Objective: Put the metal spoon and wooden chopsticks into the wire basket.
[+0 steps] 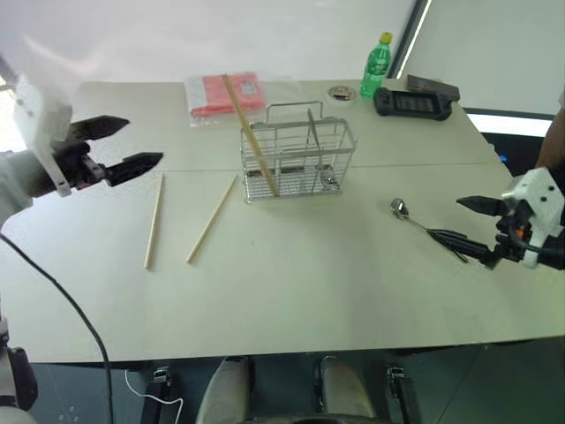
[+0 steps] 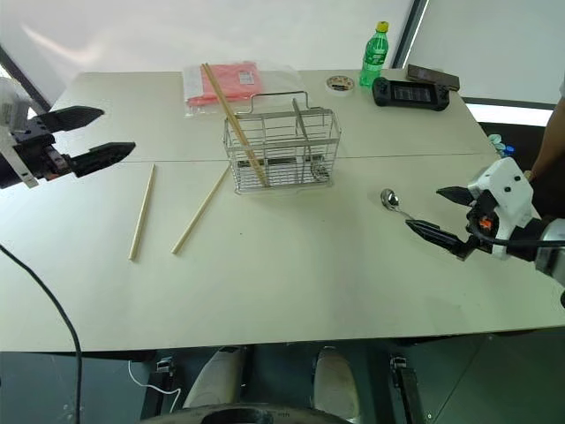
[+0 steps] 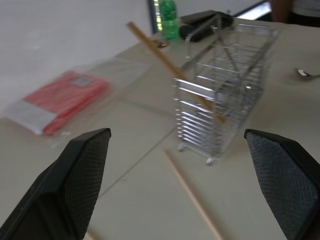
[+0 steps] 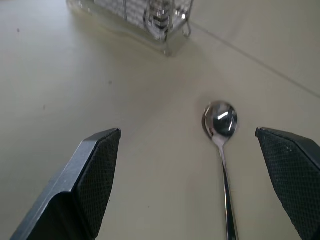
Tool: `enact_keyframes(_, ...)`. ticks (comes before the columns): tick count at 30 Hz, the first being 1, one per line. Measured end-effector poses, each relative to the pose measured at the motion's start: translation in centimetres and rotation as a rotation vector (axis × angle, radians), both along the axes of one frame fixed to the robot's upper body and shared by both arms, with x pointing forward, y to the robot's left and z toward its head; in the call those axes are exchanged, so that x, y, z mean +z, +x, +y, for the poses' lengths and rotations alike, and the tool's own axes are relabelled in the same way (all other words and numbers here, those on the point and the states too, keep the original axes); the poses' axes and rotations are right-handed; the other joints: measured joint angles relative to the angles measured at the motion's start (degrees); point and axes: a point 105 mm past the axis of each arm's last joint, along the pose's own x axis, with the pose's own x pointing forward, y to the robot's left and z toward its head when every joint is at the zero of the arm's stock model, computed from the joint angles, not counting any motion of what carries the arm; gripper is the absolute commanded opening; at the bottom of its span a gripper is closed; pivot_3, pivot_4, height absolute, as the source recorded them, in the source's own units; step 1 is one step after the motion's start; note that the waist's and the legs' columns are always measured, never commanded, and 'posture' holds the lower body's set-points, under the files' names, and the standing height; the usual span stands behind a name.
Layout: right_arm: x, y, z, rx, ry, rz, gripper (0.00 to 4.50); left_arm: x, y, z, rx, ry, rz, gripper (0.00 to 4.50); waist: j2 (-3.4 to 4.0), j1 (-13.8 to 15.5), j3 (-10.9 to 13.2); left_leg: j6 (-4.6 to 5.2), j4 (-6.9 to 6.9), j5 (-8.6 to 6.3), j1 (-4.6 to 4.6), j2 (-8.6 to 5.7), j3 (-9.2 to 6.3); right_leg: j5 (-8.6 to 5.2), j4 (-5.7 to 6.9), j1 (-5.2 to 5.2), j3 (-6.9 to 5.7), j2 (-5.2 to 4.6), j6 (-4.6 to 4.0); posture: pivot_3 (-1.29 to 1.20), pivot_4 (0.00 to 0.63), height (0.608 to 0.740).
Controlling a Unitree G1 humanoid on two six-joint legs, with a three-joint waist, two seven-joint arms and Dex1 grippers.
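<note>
The wire basket (image 1: 298, 161) stands mid-table with two wooden chopsticks (image 1: 249, 132) leaning in its left end. Two more chopsticks (image 1: 154, 220) (image 1: 212, 218) lie flat on the table left of the basket. The metal spoon (image 1: 422, 226) lies to the basket's right, bowl toward the basket. My left gripper (image 1: 119, 147) hovers open above the table's left side, pointing toward the basket. My right gripper (image 1: 477, 230) is open at the right, just behind the spoon's handle end; in its wrist view the spoon (image 4: 221, 130) lies between the fingers.
A flat red packet (image 1: 231, 94) in clear plastic lies behind the basket. At the back right stand a green bottle (image 1: 376, 64), a small round lid (image 1: 342, 92) and a black handheld device (image 1: 413, 102). A person's arm (image 1: 553, 141) shows at the right edge.
</note>
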Motion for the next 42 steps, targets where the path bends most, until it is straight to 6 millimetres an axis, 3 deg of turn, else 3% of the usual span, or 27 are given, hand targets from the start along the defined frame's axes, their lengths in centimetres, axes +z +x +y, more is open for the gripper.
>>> enact_keyframes(4, -1.2, 1.2, -0.1, 0.042, -0.051, 0.056, 4.47, 0.0, -1.5, -2.1, -0.123, 0.053, 0.027, 4.50, 0.14, 0.0, 0.1, 0.00, 0.00, 0.00, 0.09, 0.00, 0.05, 0.00, 0.01, 0.04, 0.04, 0.01, 0.00, 0.00, 0.150, 0.721)
enact_keyframes(17, -3.6, 7.1, -1.7, -0.050, -0.183, 0.219, 4.47, 0.0, -2.9, -3.5, -0.211, 0.080, 0.045, 4.50, 0.23, -0.2, 0.1, 0.00, -0.04, 0.00, 0.10, 0.01, 0.11, -0.01, 0.04, -0.01, 0.19, 0.09, 0.04, 0.00, 0.150, 0.721)
enact_keyframes(28, -6.7, 8.1, -2.1, -0.033, -0.232, 0.328, 4.47, 0.1, -4.2, -4.0, -0.235, 0.102, 0.043, 4.50, 0.26, -0.3, 0.2, -0.02, -0.04, 0.01, 0.16, 0.02, 0.12, 0.08, 0.10, 0.01, 0.26, 0.16, 0.21, 0.00, 0.150, 0.721)
enact_keyframes(37, -7.0, 8.8, -1.5, -0.024, -0.218, 0.341, 4.47, -0.8, -5.8, -4.2, -0.288, 0.139, 0.126, 4.50, 0.28, -0.4, 0.2, -0.02, -0.07, 0.01, 0.27, 0.07, 0.13, 0.08, 0.13, 0.05, 0.30, 0.22, 0.21, 0.00, 0.150, 0.721)
enact_keyframes(40, -7.1, 8.8, -1.5, -0.021, -0.216, 0.344, 3.68, -0.9, -6.1, -4.3, -0.303, 0.151, 0.131, 4.50, 0.28, -0.4, 0.2, -0.02, -0.07, 0.01, 0.34, 0.07, 0.13, 0.08, 0.13, 0.13, 0.31, 0.22, 0.19, 0.00, 0.150, 0.721)
enact_keyframes(42, -7.2, 8.9, -1.2, -0.011, -0.210, 0.342, 2.77, -0.9, -6.1, -4.3, -0.304, 0.153, 0.130, 4.50, 0.28, -0.4, 0.2, -0.02, -0.07, 0.01, 0.43, 0.07, 0.14, 0.05, 0.13, 0.23, 0.33, 0.22, 0.14, 0.00, 0.150, 0.721)
